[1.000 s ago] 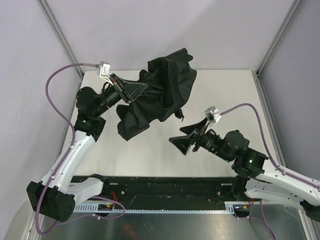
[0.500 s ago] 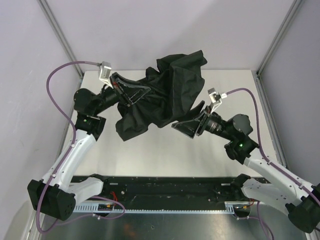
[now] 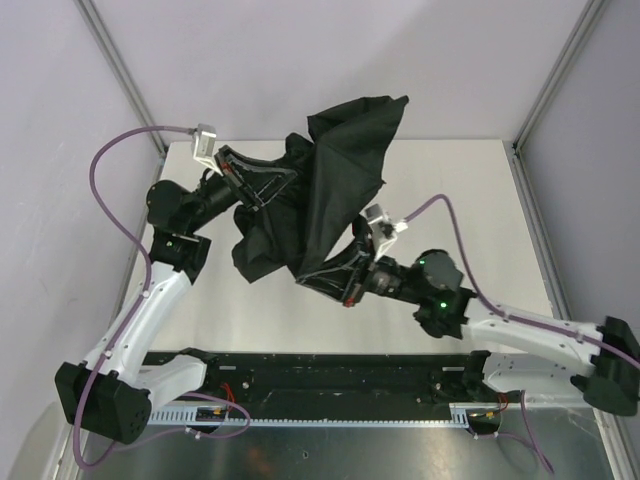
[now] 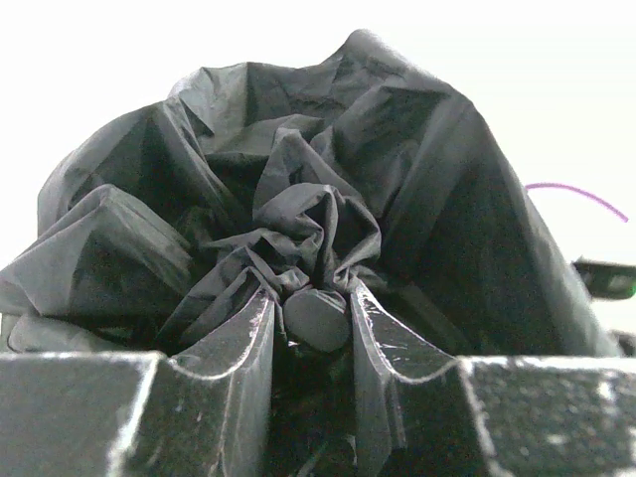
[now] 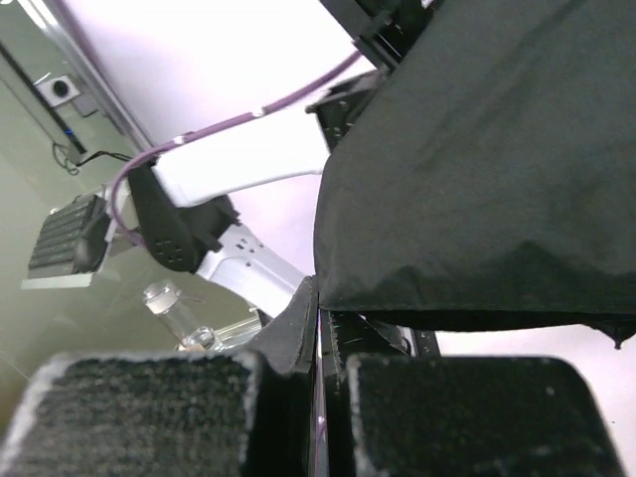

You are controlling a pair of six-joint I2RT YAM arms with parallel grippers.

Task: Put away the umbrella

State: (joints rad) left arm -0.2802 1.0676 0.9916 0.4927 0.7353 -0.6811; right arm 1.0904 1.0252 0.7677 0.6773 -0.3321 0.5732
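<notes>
Left gripper (image 3: 264,184): clamped tight on the bunched end of the umbrella (image 3: 335,170).
Right gripper (image 3: 310,281): jaws nearly closed, pinching the canopy's lower hem at their tips.
Umbrella: held above the table (image 3: 460,190), cloth stretched between both grippers, loose folds hanging below the left one.

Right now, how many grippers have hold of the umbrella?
2. The left gripper clamps bunched fabric on the left side of the umbrella; the right gripper appears to pinch its thin near edge from below.
</notes>
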